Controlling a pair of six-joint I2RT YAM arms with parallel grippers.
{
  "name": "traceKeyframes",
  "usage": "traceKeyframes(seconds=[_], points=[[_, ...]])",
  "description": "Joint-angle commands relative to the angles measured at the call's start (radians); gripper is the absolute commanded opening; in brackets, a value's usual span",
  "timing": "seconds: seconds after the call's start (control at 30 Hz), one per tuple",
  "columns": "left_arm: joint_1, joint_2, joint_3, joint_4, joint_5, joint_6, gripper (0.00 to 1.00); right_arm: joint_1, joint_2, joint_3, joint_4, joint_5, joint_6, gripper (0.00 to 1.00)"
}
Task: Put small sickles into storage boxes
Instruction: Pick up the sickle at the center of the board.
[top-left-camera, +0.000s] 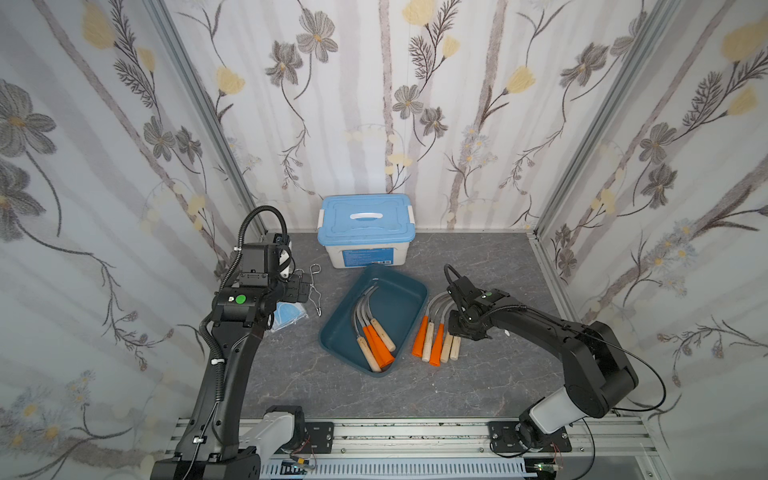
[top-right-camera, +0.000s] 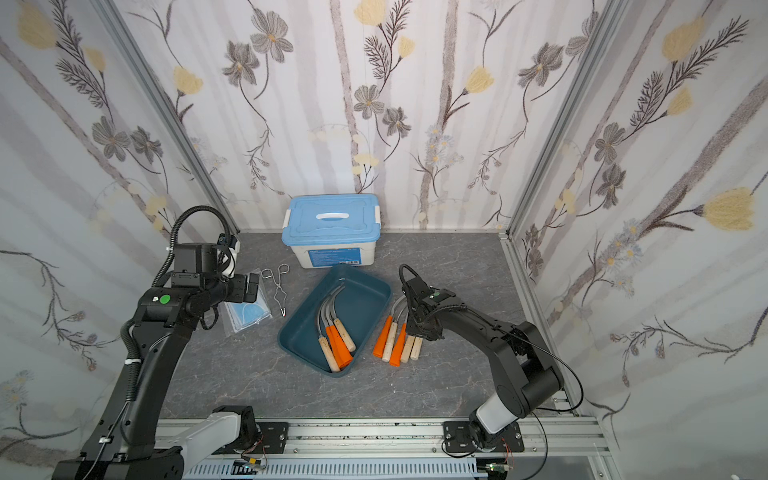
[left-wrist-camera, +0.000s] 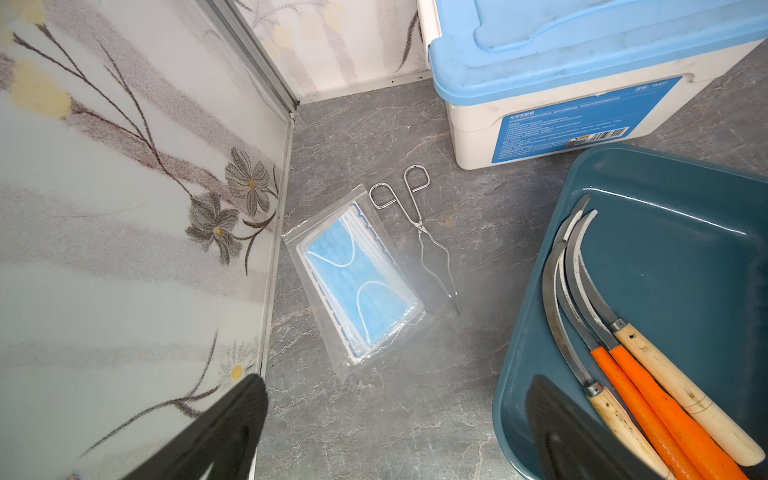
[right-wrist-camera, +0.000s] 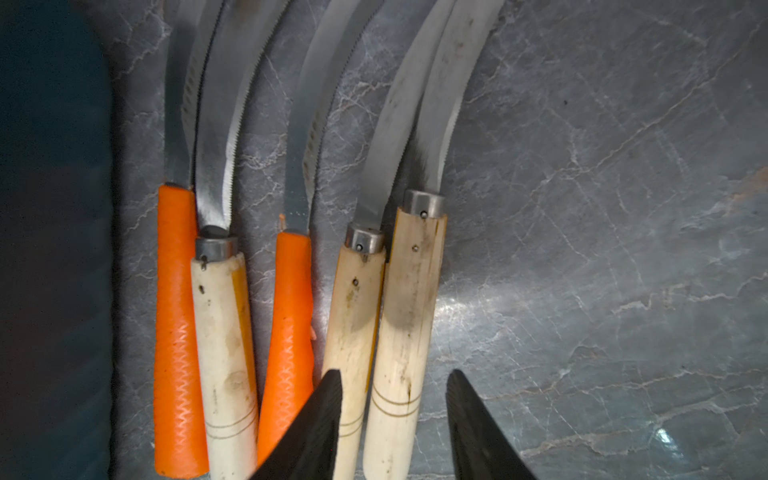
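Observation:
The dark teal storage box (top-left-camera: 411, 291) lies mid-table and holds several small sickles (top-left-camera: 374, 336), orange and wooden handles toward the front. Several more sickles (top-left-camera: 434, 343) lie side by side on the table just right of it. My right gripper (right-wrist-camera: 395, 399) is low over their handles and open. Its fingers (right-wrist-camera: 328, 411) straddle the rightmost wooden handle (right-wrist-camera: 409, 311) with a gap on the outer side. My left gripper (left-wrist-camera: 395, 415) hangs wide open and empty above the table left of the storage box (left-wrist-camera: 685, 249). In a top view it is the left gripper (top-left-camera: 297, 289).
A white box with a light-blue lid (top-left-camera: 365, 230) stands at the back, close behind the storage box. Wire tongs (top-left-camera: 314, 291) and a bag of blue face masks (top-left-camera: 289, 318) lie at the left below the left gripper. Papered walls close three sides.

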Motion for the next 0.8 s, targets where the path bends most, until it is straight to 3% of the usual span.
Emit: traceKeyframes(seconds=[0.0,0.53,0.77], points=[[0.001,-0.005,-0.002,0.018,0.002,0.002,1.0,-0.004,0.005,0.007,0.014,0.006,-0.006,0.44],[0.003,-0.058,-0.055,0.008,-0.01,-0.009,1.0,-0.016,-0.028,0.011,0.006,0.022,-0.004,0.47],[0.003,-0.057,-0.047,0.008,-0.016,-0.005,1.0,-0.023,-0.075,0.004,-0.016,0.1,0.027,0.57]])
